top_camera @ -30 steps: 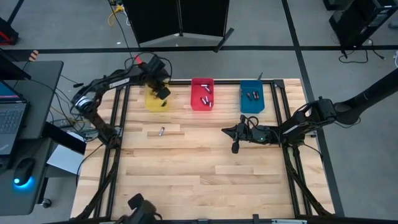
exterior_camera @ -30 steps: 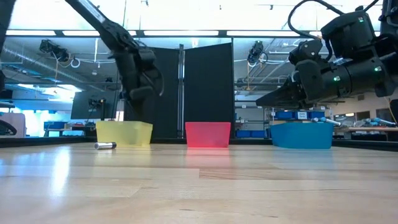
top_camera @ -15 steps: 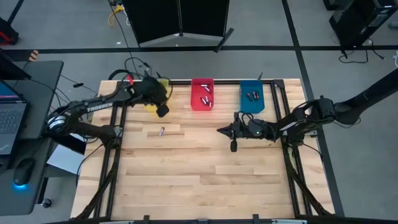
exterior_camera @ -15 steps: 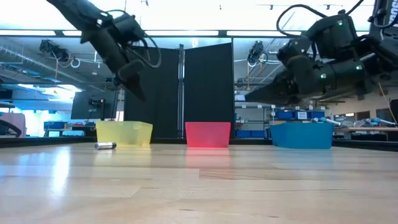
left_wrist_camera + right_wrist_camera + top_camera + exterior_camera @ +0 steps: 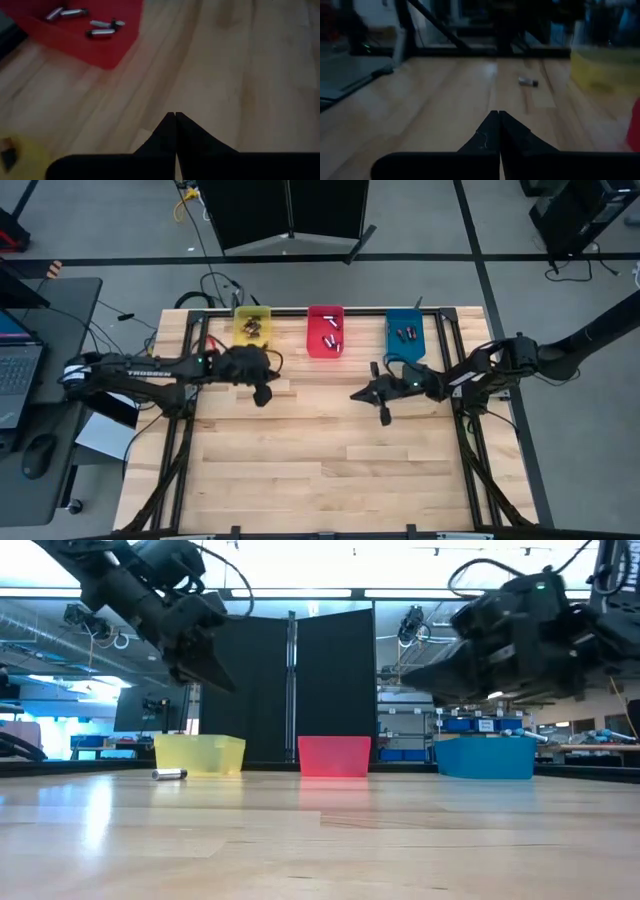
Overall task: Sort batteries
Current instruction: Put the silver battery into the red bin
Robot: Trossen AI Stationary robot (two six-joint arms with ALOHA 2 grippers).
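One loose battery (image 5: 169, 774) on table, long axis sideways; left end effector (image 5: 175, 118), right end effector (image 5: 498, 115) both closed, empty.

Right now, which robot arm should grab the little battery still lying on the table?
Probably the left. The loose battery lies near the yellow bin, and the left hand hangs just above that spot, shut and empty. The right hand, also shut, is farther off, nearer the blue bin.
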